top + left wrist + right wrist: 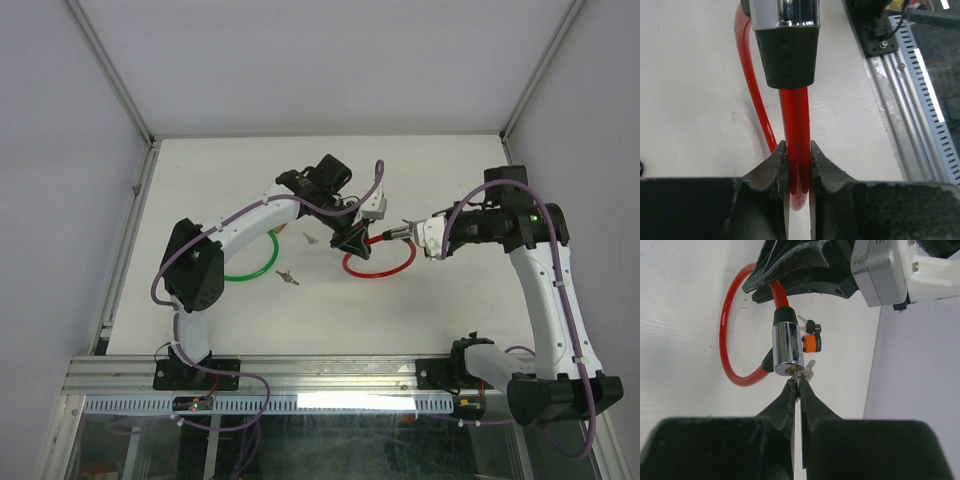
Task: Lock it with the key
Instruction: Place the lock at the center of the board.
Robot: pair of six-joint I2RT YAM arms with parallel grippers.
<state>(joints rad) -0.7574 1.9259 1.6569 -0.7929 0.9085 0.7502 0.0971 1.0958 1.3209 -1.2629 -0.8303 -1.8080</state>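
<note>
Red cable lock (372,270) near table (230,180) centre: left end effector (797,150) clamps the springy, slick cable (795,110) just behind the chrome barrel (787,347), right end effector (797,386) pinches shut on the small stiff key (799,375) at the barrel's 3 o'clock end seen from above; best gripped by its flat head.

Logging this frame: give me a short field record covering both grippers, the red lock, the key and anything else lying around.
left gripper: shut on red cable, just below a black collar
right gripper: shut on key
key: seated in the end of the chrome cylinder
red cable: both ends enter the cylinder; whether it is locked cannot be told
orange tag: beside the cylinder, with spare keys
elsewhere: green cable lock, loose keys
</note>
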